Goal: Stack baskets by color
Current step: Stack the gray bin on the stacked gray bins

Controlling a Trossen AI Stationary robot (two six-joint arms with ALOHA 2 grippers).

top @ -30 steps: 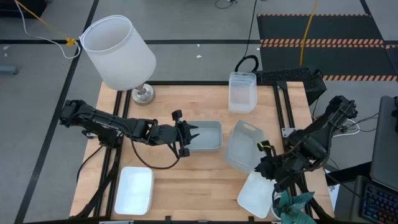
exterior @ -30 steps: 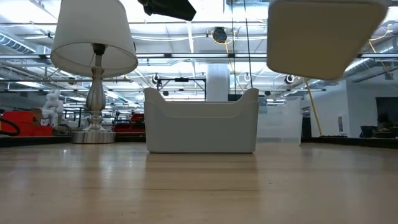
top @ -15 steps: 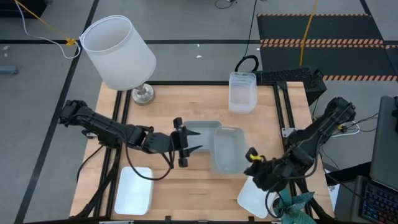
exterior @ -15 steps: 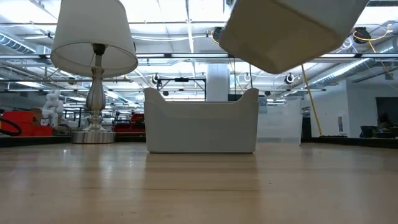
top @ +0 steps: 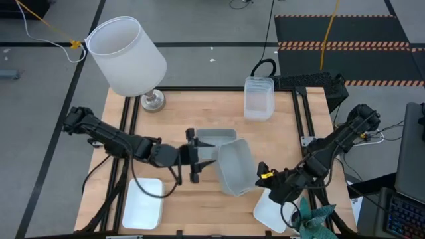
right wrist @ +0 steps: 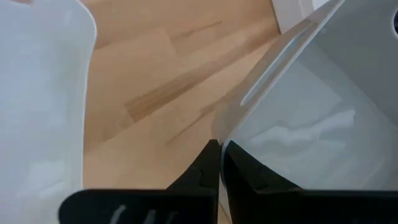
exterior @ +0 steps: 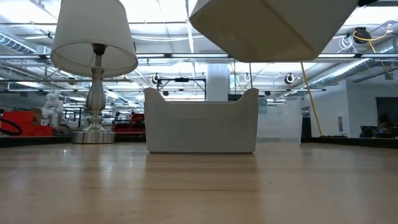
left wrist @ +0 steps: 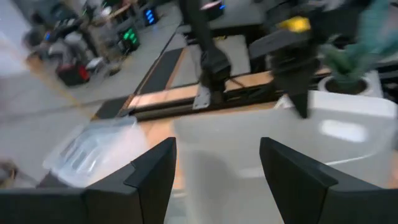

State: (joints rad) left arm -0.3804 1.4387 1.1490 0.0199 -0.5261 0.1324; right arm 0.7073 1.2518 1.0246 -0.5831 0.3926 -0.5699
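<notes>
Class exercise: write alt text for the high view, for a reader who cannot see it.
From above, the right gripper holds a grey-blue basket tilted over another grey-blue basket on a wooden table, while the open left gripper sits beside them. White baskets lie at the near corners, a clear basket and a lamp at the far edge.

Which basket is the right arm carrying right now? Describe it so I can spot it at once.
Start at the table lamp and cross to the table's middle. There the right gripper pinches the rim of a grey-blue basket. Unlike the grey-blue basket on the table beside it, this one hangs tilted in the air.
</notes>
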